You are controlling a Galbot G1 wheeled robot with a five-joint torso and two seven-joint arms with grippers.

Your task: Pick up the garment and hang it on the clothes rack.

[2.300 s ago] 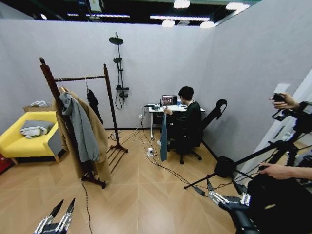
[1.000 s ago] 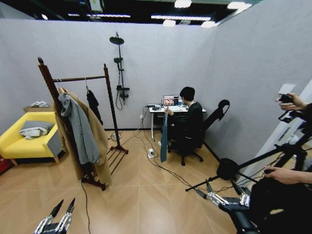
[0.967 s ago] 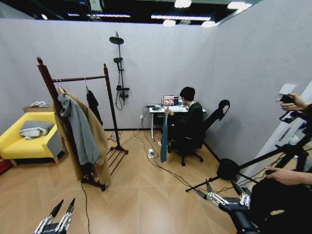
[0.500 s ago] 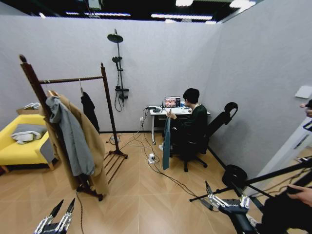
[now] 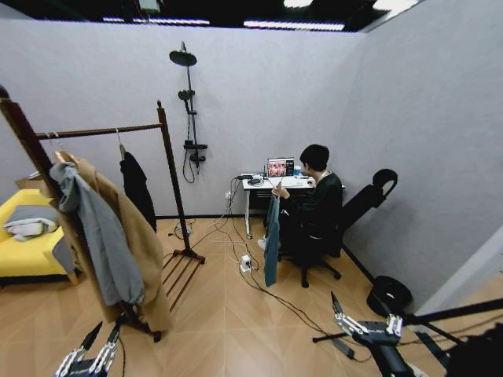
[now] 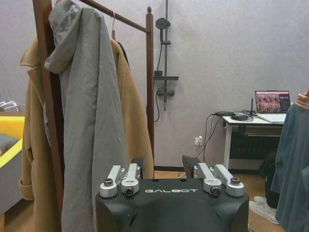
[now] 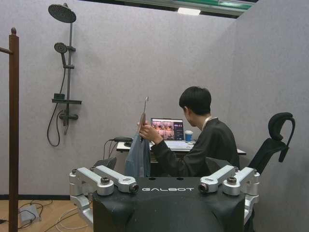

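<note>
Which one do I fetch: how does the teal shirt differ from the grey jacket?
The shirt is teal and held up on its hanger by a seated person's hand near the desk; the jacket is grey, hooded and draped on the rack over a tan coat. Both hang lengthwise.

The tall reddish-brown wooden clothes rack (image 5: 169, 188) loses its near post at the head view's left edge; its base shows past the tan coat (image 5: 134, 243).

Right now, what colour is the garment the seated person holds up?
Dark teal-blue; the garment shows best in the head view.
</note>
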